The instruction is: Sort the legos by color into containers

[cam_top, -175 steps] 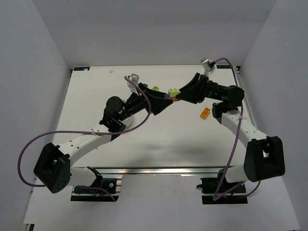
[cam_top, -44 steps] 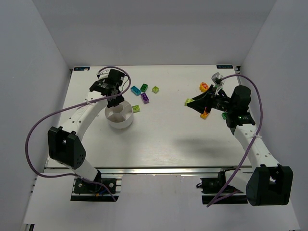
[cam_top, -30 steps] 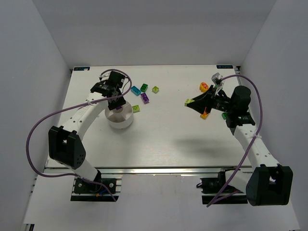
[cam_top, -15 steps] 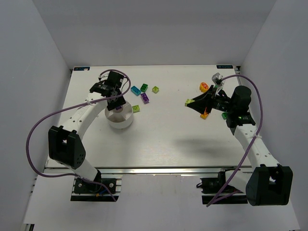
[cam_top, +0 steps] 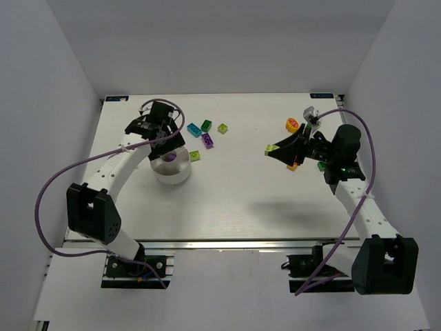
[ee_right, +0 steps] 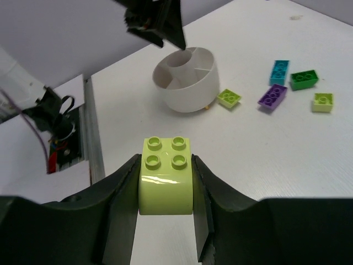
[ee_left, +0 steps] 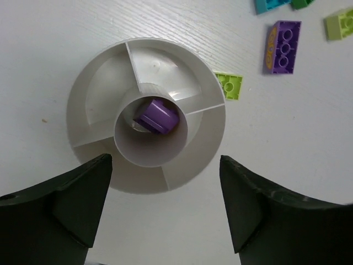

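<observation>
The white round bowl (cam_top: pixel 172 167) with inner dividers stands left of centre. My left gripper (cam_top: pixel 166 143) hangs open and empty straight above it; in the left wrist view (ee_left: pixel 165 182) its dark fingers (ee_left: pixel 71 199) frame the bowl (ee_left: pixel 99 94). One purple brick (ee_left: pixel 157 116) lies in the bowl's centre cup; the wedge compartments look empty. My right gripper (cam_top: pixel 274 149) is shut on a lime-yellow brick (ee_right: pixel 165 176) and holds it above the table at the right. The bowl also shows in the right wrist view (ee_right: pixel 187 77).
Loose bricks lie right of the bowl: cyan (cam_top: pixel 194 128), dark green (cam_top: pixel 206 125), lime (cam_top: pixel 222 127), purple (cam_top: pixel 207 141), flat lime (cam_top: pixel 195 156). Near the right arm lie two orange bricks (cam_top: pixel 293 125) (cam_top: pixel 293 165) and a green one (cam_top: pixel 321 165).
My left gripper has opened and let the purple brick drop into the bowl's centre cup. My right gripper with the lime brick has hardly moved.
</observation>
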{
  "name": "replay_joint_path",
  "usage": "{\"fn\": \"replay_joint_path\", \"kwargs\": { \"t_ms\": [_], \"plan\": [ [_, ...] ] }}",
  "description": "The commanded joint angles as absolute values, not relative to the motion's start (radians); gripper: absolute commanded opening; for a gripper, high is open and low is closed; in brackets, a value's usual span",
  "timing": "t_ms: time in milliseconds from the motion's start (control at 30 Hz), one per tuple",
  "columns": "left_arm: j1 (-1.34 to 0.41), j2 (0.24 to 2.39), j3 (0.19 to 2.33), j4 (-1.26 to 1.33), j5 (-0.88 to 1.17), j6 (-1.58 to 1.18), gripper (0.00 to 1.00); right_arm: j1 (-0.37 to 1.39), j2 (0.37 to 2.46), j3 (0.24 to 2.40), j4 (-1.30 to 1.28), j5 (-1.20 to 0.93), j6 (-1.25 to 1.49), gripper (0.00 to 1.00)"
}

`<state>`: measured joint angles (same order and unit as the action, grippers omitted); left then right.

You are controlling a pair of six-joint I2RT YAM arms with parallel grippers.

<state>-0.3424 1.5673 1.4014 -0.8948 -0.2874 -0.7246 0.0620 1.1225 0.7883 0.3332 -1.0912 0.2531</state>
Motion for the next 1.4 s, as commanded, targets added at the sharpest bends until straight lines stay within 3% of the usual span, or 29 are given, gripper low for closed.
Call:
{"fn": "replay_joint_path", "kwargs": {
  "t_ms": [0, 33, 67, 100, 133, 167, 267, 300, 333, 400, 500, 533, 600, 633, 667, 833, 933, 1067, 1367],
  "plan": [
    [-0.362, 1.451, 1.434, -0.835, -0.224, -0.663, 0.86, 0.058, 1.117, 0.749, 0.556, -1.321, 0.253, 0.00],
    [-0.362, 1.431, 1.427, -0.810, -0.207, -0.649, 0.76, 0.064, 1.120, 0.717, 0.616, -1.369, 0.259, 0.00],
    [-0.362, 1.407, 1.416, -0.754, -0.145, -0.623, 0.58, 0.072, 1.115, 0.695, 0.673, -1.397, 0.265, 0.00],
    [-0.362, 1.363, 1.379, -0.720, -0.102, -0.617, 0.14, 0.075, 1.109, 0.672, 0.727, -1.435, 0.265, 0.00],
    [-0.362, 1.342, 1.358, -0.685, -0.062, -0.611, 0.05, 0.081, 1.101, 0.629, 0.835, -1.446, 0.259, 0.00],
    [-0.362, 1.324, 1.339, -0.623, 0.062, -0.597, 0.04, 0.086, 1.091, 0.608, 0.872, -1.454, 0.250, 0.00],
    [-0.371, 1.312, 1.276, -0.521, 0.354, -0.598, 0.26, 0.109, 1.097, 0.559, 1.023, -1.477, 0.268, 0.00],
    [-0.371, 1.325, 1.243, -0.491, 0.429, -0.606, 0.46, 0.117, 1.100, 0.548, 1.061, -1.477, 0.285, 0.00],
    [-0.382, 1.331, 1.226, -0.462, 0.493, -0.636, 0.53, 0.130, 1.106, 0.539, 1.130, -1.474, 0.299, 0.00],
    [-0.397, 1.345, 1.189, -0.364, 0.621, -0.670, 0.60, 0.150, 1.114, 0.534, 1.146, -1.462, 0.308, 0.00],
    [-0.436, 1.342, 1.123, -0.256, 0.652, -0.718, 0.70, 0.189, 1.127, 0.552, 1.079, -1.425, 0.259, 0.00],
    [-0.451, 1.339, 1.102, -0.227, 0.653, -0.721, 0.72, 0.196, 1.129, 0.566, 1.015, -1.410, 0.162, 0.00],
    [-0.451, 1.335, 1.098, -0.222, 0.637, -0.709, 0.72, 0.247, 1.129, 0.698, 0.489, -1.274, -0.106, 0.00],
    [-0.460, 1.318, 1.112, -0.245, 0.615, -0.678, 0.72, 0.271, 1.167, 0.785, 0.221, -1.184, -0.492, 0.00],
    [-0.460, 1.303, 1.123, -0.261, 0.585, -0.660, 0.72, 0.355, 1.196, 0.880, 0.014, -1.031, -0.561, 0.00],
    [-0.451, 1.131, 1.180, -0.417, 0.091, -0.561, 0.75, 0.428, 1.340, 1.001, 0.026, -0.818, -0.526, 0.00],
    [-0.437, 0.976, 1.140, -0.467, -0.169, -0.545, 0.81, 0.509, 1.458, 1.110, 0.002, -0.714, -0.482, 0.00],
    [-0.437, 0.827, 1.059, -0.538, -0.467, -0.515, 0.81, 0.604, 1.633, 1.297, -0.122, -0.554, -0.446, 0.00],
    [-0.437, 0.572, 0.812, -0.499, -0.670, -0.410, 0.80, 0.796, 1.960, 1.742, -0.383, -0.411, -0.299, 0.00]
  ]
}}
